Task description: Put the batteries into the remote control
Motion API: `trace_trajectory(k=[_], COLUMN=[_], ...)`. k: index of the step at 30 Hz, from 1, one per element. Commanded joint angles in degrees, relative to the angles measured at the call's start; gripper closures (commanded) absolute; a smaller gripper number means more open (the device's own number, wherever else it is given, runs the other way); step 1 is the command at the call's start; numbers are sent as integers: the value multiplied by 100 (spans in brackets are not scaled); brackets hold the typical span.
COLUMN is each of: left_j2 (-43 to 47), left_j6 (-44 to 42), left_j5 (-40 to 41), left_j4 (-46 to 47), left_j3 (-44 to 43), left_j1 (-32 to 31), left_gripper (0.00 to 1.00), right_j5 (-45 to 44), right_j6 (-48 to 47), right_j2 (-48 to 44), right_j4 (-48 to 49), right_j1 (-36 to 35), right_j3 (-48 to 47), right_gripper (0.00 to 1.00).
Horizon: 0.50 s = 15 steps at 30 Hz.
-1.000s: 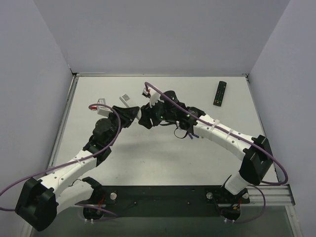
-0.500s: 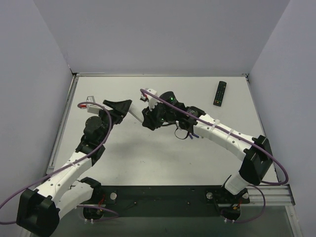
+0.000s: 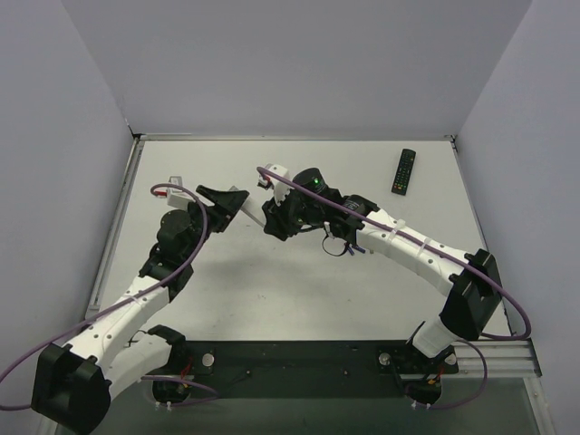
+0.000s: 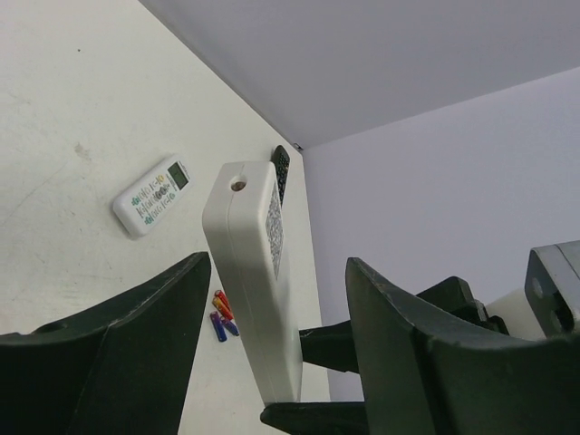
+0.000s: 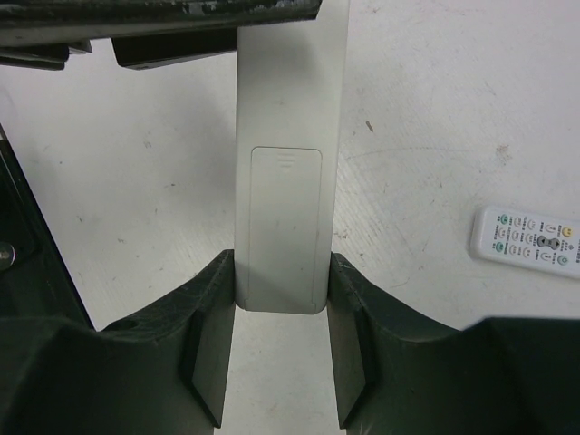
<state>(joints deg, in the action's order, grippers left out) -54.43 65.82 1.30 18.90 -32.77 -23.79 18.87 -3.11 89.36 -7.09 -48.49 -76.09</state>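
**Two grippers at one remote: right clamped, left apart**

Locate the slim, long white plastic bar-shaped remote control (image 5: 281, 181) held off the table between the two arms, tilted rather than flat. In the top view, find only a short white sliver of it between the black wrist housings.

Confirm the right gripper (image 5: 281, 290) clamped on the remote control: both matte black fingers (image 5: 213, 308) pressed against the long edges at the near, squared-off end. On the smooth rear face, note a rectangular battery cover (image 5: 284, 227) outlined by a thin seam, with a few fine ridges near its upper edge; cover seated flush.

Confirm the left gripper (image 4: 276, 272) spread wide, its broad, rounded black fingers (image 4: 154, 308) standing on either side of the remote control with a visible gap on each side, apart from the casing. From this wrist view, note a small round recess in the rounded end face and a speckled grey patch on the side face just below that end.

Identify on the off-white, lightly scuffed matte table (image 5: 435, 109):
- wider white remote with a display window and coloured buttons (image 4: 152, 197), lying flat;
- slim black remote (image 3: 404, 170) near the far right corner, well apart from both grippers;
- small cluster of cylindrical cells (image 4: 220, 317), red-orange and blue-purple; too small to tell more.
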Motion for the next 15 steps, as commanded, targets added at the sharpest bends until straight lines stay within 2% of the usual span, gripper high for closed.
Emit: trace_trajectory(k=[1, 2, 4, 6, 8, 9, 10, 11, 12, 13, 15], left_j2=[-32, -50, -102, -146, -217, -243, -278, -296, -322, -366, -392], left_j6=[97, 124, 159, 212, 194, 177, 168, 263, 308, 335, 501], left_j5=[-130, -130, -130, -130, -87, -43, 10, 106, 159, 203, 326], left_j4=[26, 44, 184, 342, 571, 667, 912, 1062, 1446, 1633, 2072], left_j3=[-159, -150, -115, -54, 34, 78, 226, 315, 411, 517, 745], left_j1=[24, 24, 24, 24, 6, -3, -11, -38, -47, -47, -55], left_gripper=[32, 37, 41, 51, 63, 74, 80, 85, 96, 100, 100], right_j5=[152, 195, 266, 371, 398, 380, 380, 380, 389, 485, 704], right_j6=[-119, -119, -128, -128, -111, -67, 55, 178, 310, 747, 1223], right_j2=[-235, -226, -226, -200, -191, -191, -191, -208, -235, -261, -331], right_j4=[173, 191, 191, 191, 208, 226, 261, 331, 401, 480, 665], right_j1=[-38, -46, -46, -46, -38, -46, -12, 15, 41, 154, 322], right_j3=[-239, -239, -230, -213, -178, -152, -82, -37, 7, 111, 235], right_gripper=[100, 100, 100, 100, 100, 100, 100, 93, 75, 66, 48])
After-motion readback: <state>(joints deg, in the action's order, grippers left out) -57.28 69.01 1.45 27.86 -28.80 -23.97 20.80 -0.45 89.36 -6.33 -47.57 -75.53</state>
